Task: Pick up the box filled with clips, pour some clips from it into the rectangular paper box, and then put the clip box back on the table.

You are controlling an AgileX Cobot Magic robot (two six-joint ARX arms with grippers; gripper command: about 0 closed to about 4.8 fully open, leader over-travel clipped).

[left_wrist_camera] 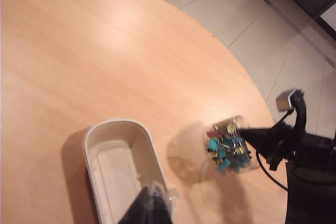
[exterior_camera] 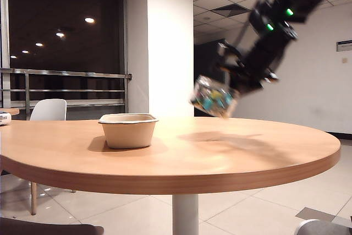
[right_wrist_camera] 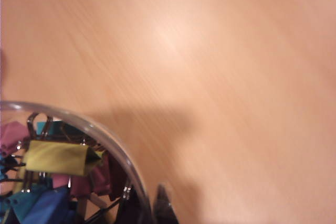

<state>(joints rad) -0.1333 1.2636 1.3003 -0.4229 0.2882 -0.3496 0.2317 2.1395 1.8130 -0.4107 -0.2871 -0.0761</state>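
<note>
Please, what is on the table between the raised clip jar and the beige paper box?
Nothing: the exterior view shows bare table with only shadow between the paper box and the jar, held aloft by the right hand.

The rectangular paper box (exterior_camera: 128, 130) stands on the table (exterior_camera: 231, 158) left of its middle, well in from the near edge. The box filled with clips (exterior_camera: 213, 98) hangs tilted in the air above the tabletop, to the right of the paper box and apart from it, gripped by the right gripper (exterior_camera: 234, 94), whose arm comes down from the upper right; the clips (left_wrist_camera: 227, 147) lie inside it. The left gripper (left_wrist_camera: 149, 205) hangs high in the air, up and to the left of the paper box, and a chair (exterior_camera: 48, 110) stands behind the table's far left edge.
</note>
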